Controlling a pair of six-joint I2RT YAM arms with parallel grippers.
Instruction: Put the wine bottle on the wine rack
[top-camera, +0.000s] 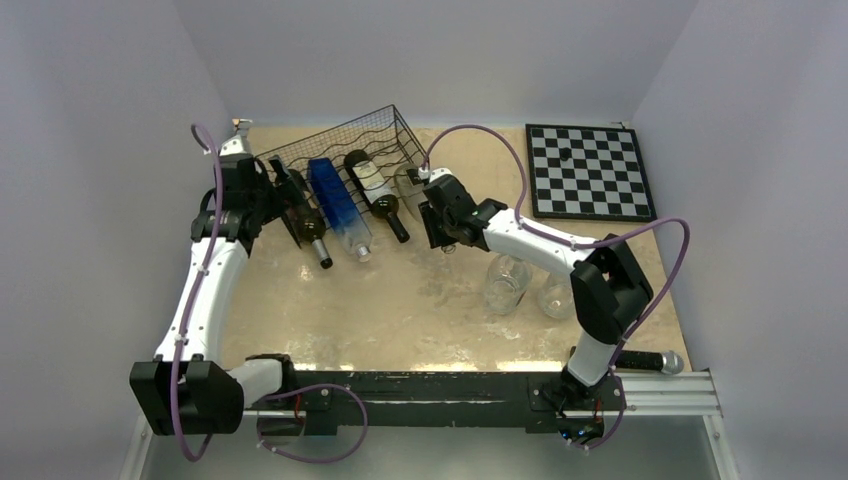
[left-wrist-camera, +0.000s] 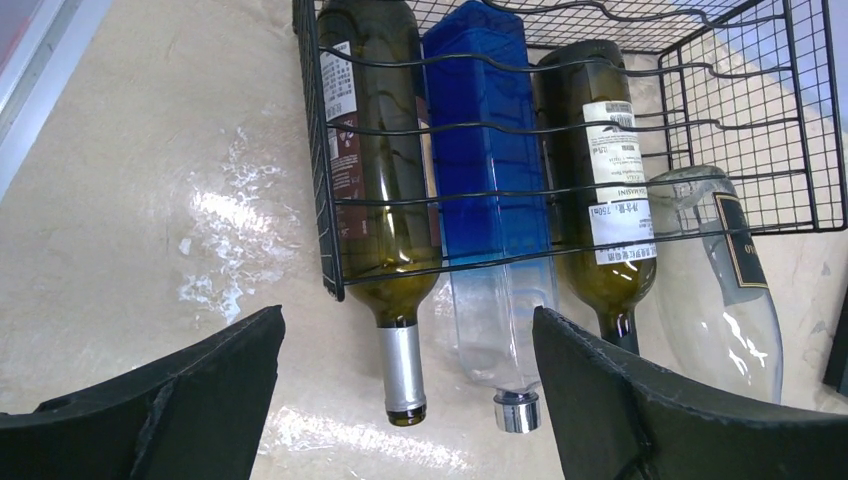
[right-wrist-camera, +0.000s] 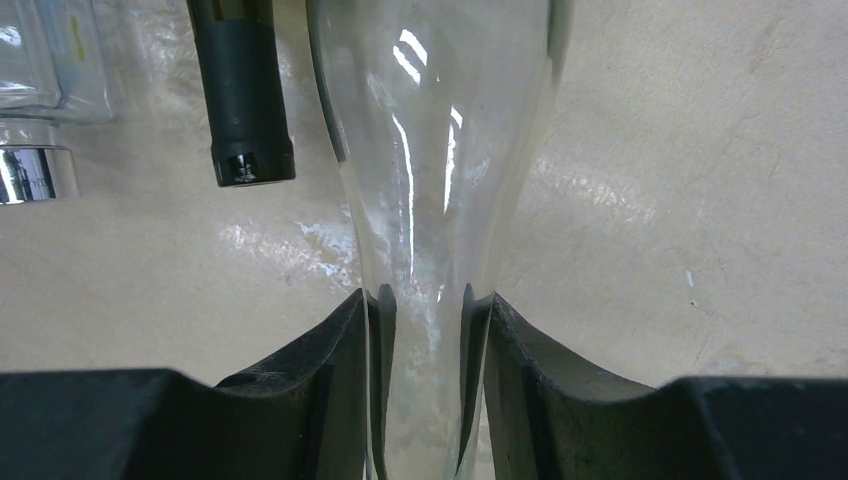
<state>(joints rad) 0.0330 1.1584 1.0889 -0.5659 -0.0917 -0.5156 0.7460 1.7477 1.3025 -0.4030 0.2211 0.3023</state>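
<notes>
The black wire wine rack (top-camera: 350, 135) (left-wrist-camera: 740, 130) stands at the back left. Three bottles lie in it with necks toward me: a green one with a silver neck (top-camera: 308, 222) (left-wrist-camera: 375, 150), a blue one (top-camera: 338, 205) (left-wrist-camera: 480, 130) and a dark green one with a black neck (top-camera: 378, 195) (left-wrist-camera: 600, 170) (right-wrist-camera: 243, 100). A clear wine bottle (top-camera: 408, 183) (left-wrist-camera: 715, 290) (right-wrist-camera: 430, 130) lies at the rack's right end, its base under the front wires. My right gripper (top-camera: 440, 225) (right-wrist-camera: 425, 320) is shut on its neck. My left gripper (top-camera: 265, 195) (left-wrist-camera: 405, 400) hangs open above the rack's left end, holding nothing.
A chessboard (top-camera: 590, 170) lies at the back right. Two clear glass jars (top-camera: 507, 283) (top-camera: 555, 295) stand under the right arm. A microphone-like object (top-camera: 650, 362) rests by the right base. White walls close in on three sides.
</notes>
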